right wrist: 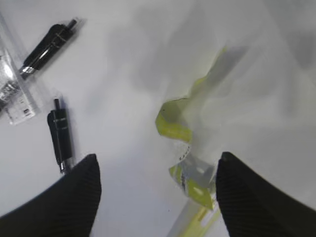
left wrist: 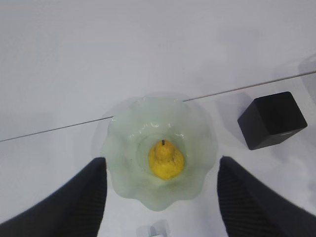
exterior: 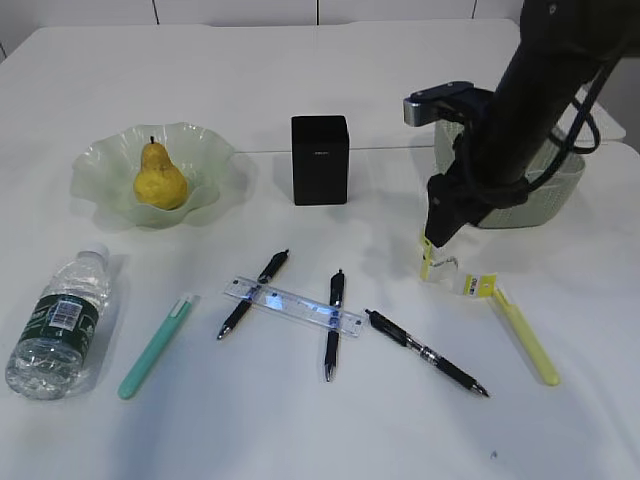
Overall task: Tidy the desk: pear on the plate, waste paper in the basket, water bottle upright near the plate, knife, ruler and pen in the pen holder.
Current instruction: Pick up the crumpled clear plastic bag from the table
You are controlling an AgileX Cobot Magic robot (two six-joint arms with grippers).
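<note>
On plate [exterior: 100, 175]: yellow pear [exterior: 160, 177], upright

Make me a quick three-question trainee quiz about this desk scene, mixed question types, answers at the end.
1. True or false: the pear already sits on the plate.
2. Is the water bottle A) upright or B) lying on its side?
3. Fill in: the right pincer is over the crumpled ____ near the basket.

Key: 1 true. 2 B. 3 waste paper, with the pincer open above it.
</note>
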